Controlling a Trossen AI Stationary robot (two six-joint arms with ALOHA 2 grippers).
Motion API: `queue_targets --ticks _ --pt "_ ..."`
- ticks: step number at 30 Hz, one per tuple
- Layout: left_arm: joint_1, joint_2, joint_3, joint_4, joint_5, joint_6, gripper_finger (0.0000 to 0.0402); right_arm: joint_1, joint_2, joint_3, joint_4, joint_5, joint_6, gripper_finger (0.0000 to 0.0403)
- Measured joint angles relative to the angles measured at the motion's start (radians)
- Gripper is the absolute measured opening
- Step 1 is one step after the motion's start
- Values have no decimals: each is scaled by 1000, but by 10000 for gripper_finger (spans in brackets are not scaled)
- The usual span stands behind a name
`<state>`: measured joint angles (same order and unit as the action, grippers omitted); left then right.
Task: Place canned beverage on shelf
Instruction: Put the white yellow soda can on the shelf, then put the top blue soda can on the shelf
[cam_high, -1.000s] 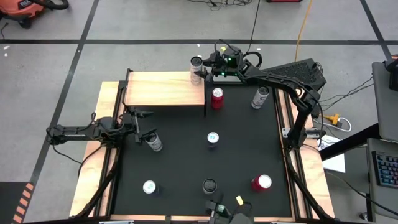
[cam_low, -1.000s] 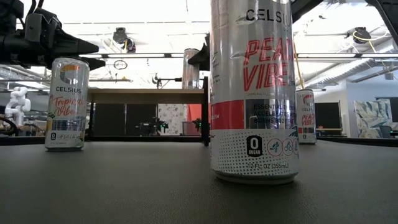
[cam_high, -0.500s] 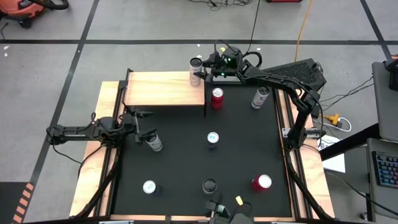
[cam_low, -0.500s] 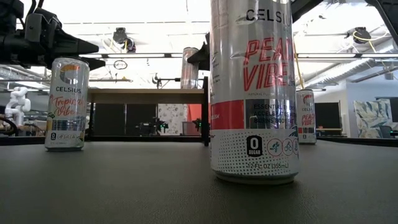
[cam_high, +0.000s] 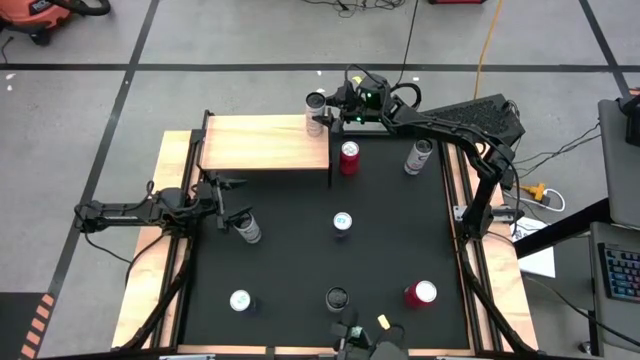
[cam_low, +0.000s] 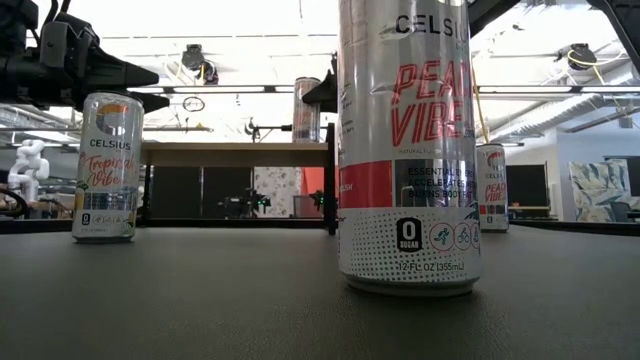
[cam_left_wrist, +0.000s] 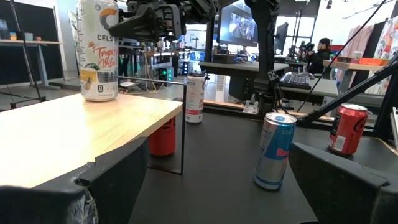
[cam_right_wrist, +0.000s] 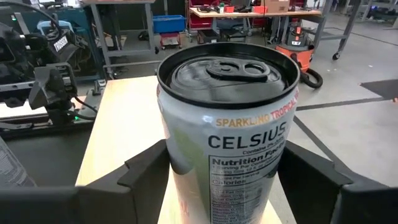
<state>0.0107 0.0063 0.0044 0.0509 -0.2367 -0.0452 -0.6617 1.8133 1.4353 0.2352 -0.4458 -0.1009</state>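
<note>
The shelf (cam_high: 265, 143) is a light-wood board on thin black legs at the table's far left. A silver Celsius can (cam_high: 316, 102) stands upright at its far right corner, also seen in the left wrist view (cam_left_wrist: 97, 50) and the low view (cam_low: 307, 110). My right gripper (cam_high: 324, 112) reaches in from the right and is shut on this can (cam_right_wrist: 227, 124). My left gripper (cam_high: 228, 199) waits open at the table's left edge, pointing level across the table, with nothing between its fingers (cam_left_wrist: 118, 177). My right gripper pinches the can's side wall (cam_right_wrist: 180, 163) between its two fingers (cam_right_wrist: 146, 171), on the can's upper half. The fingers come in about level from the table's right side. The can stays upright, and its base (cam_left_wrist: 98, 98) seems to sit on the shelf board.
A red can (cam_high: 348, 157) stands just right of the shelf, a silver one (cam_high: 419, 155) farther right. More cans stand at the middle (cam_high: 342, 222), by my left gripper (cam_high: 247, 229), and along the near edge (cam_high: 240, 300) (cam_high: 336, 298) (cam_high: 420, 293). Wooden rails (cam_high: 150, 290) run along the table's sides.
</note>
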Motion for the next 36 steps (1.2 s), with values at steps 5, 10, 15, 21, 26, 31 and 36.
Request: queue_targets --ticks 5,10,15,21,26,31,36 --pt "0 0 0 0 0 0 389 0 0 0 0 0 -1 249" --pt "0 0 0 0 0 0 389 0 0 0 0 0 -2 262" --pt "0 0 0 0 0 0 389 0 -1 3 10 0 -15 292" --pt "0 0 0 0 0 0 389 0 -3 3 8 0 -16 310" --pt "0 0 0 0 0 0 389 0 -6 3 42 0 3 311" --pt "0 0 0 0 1 0 389 0 -20 37 3 0 5 311" --pt "0 0 0 0 1 0 389 -4 -56 48 -15 -1 3 311"
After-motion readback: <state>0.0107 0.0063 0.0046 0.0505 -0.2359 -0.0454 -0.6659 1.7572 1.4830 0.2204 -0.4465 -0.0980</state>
